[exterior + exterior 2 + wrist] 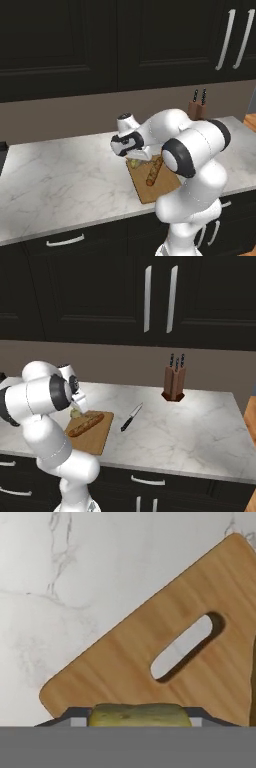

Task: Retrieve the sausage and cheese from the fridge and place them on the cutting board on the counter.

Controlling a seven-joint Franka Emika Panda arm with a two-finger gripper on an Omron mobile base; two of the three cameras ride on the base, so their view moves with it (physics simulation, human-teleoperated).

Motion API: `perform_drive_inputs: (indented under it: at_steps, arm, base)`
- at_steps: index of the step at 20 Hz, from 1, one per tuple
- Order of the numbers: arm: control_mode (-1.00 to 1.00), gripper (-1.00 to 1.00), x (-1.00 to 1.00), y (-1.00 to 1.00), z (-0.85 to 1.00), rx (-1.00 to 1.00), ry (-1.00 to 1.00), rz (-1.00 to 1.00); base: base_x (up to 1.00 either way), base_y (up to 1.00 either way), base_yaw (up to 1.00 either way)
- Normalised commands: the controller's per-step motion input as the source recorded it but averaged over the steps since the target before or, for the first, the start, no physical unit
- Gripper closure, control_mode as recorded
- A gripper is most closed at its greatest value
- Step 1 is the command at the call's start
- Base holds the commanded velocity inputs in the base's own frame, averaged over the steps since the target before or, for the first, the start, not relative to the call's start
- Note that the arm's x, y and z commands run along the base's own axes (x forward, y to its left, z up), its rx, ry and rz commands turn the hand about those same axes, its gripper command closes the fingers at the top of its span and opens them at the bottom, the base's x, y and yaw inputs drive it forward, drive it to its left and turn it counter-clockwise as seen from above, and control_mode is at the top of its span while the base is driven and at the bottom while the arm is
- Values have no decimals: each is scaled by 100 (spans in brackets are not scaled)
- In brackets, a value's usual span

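Hand view looks down on the cutting board [150, 657], its handle slot plain, with the cheese [139, 715] sitting between the two dark tips of the claw [139, 722]; the claw is clenched on the cheese, held above the board's far end. Left base view confirms the arm bent low over the cutting board [152, 181], which lies on the marble surface [65, 175] near its front edge.

Finding on the sausage: an elongated orange-tan, speckled stick [153, 172] lies on the board. It looks longer and lighter than a dark sausage, but it is the sausage, so the sausage has been delivered.

Right base view shows a loose knife [131, 417] on the surface just beside the board, and a knife block [174, 382] further back.

Assessment: the cheese has been fetched and awaits release, so that half looks nearly complete. The sausage is already on the board, in my judgement.
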Motion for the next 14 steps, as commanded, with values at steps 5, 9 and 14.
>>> perform_drive_inputs:
  at_steps: [5, 9, 14]
  arm:
    - [-100, -100, -23, -29, -3, 0, -1, -2]
    - [-100, -100, -62, -26, 13, 0, -10, -5]
    - [-100, -100, -72, -3, 59, 0, -18, -5]
  base:
    - [0, 0, 0]
    - [0, 0, 0]
    - [0, 0, 0]
